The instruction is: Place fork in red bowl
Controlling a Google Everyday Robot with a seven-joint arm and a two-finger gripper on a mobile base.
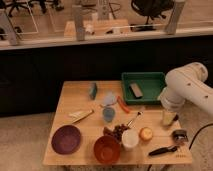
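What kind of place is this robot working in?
Probably a robotics test area in an office building. Office chairs sit beyond a glass partition, and a wooden table holds staged items such as the red bowl and fork. The gripper hangs over the table near the green tray.

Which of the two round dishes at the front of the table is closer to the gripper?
The red bowl, beside the white cup; the purple dish sits farther left. The gripper hangs over the right side of the table.
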